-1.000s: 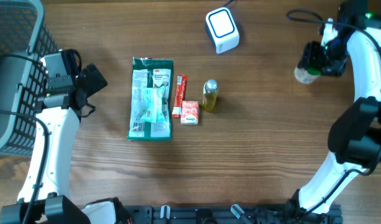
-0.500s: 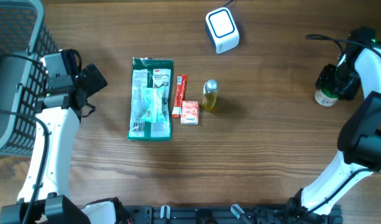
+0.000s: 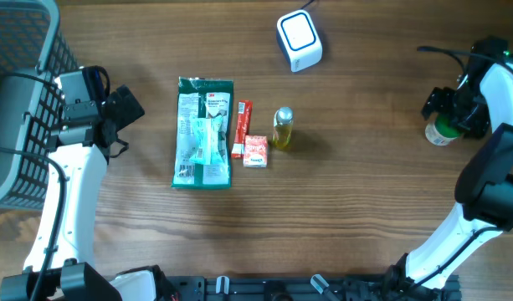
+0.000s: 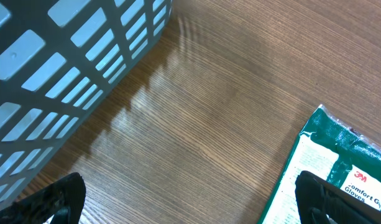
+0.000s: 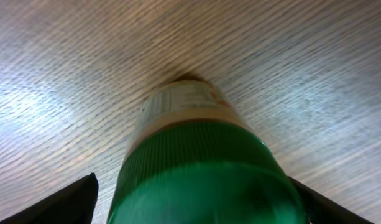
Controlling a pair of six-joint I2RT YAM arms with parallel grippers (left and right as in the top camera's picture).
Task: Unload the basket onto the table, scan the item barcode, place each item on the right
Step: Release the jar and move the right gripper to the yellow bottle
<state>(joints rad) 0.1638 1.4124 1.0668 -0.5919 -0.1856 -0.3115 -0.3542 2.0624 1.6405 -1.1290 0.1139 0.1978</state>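
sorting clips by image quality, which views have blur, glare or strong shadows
Right wrist: the green jar cap fills the lower middle of the frame, soft and out of focus, with glare on the table at left. Left wrist: sharp, glove pack print legible, the basket casting a lattice shadow. Overhead: even light, sharp, faint shadows only.

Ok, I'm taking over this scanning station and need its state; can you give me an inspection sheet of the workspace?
Surface: wooden table, no spills seen.
Job's things: scanner; gloves pack, red sachet, small box and yellow bottle grouped mid-table; green-lidded jar upright at right.
Clutter: nothing seen.
Grippers: left gripper open, empty; right gripper open, straddling the jar.
Cables: black cable by the right arm.
Surroundings: grey basket at left.
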